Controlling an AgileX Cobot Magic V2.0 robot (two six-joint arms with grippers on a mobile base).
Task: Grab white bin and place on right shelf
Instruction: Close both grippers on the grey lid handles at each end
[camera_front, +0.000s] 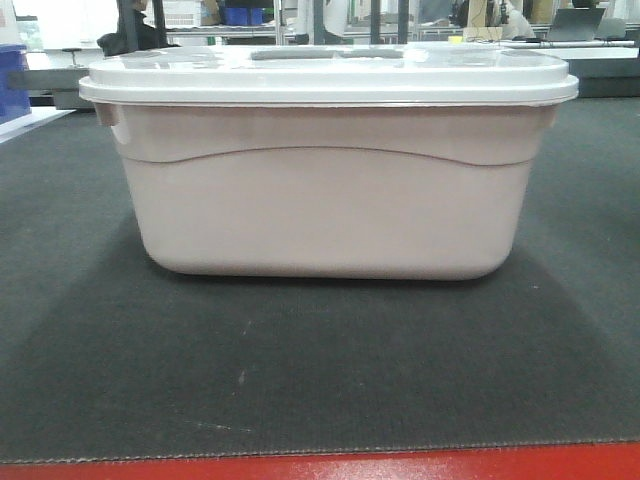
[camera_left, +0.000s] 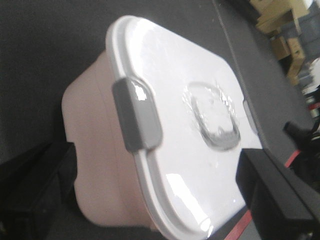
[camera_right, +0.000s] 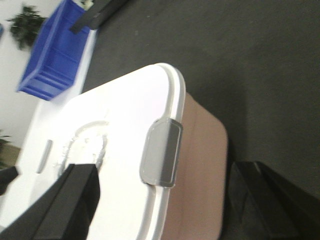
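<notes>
Grasp step: pale pinkish-white rectangular plastic bin with white lid (camera_front: 330, 200) sits on dark grey mat (camera_front: 300, 370), unlifted. Left gripper (camera_left: 152, 155) and right gripper (camera_right: 162, 172) have fingers spread apart, still short of its latched ends. Next: clamp both evenly, lift level.

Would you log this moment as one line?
white bin: lidded, on dark mat | left gripper: open, short of bin | right gripper: open, short of bin
</notes>
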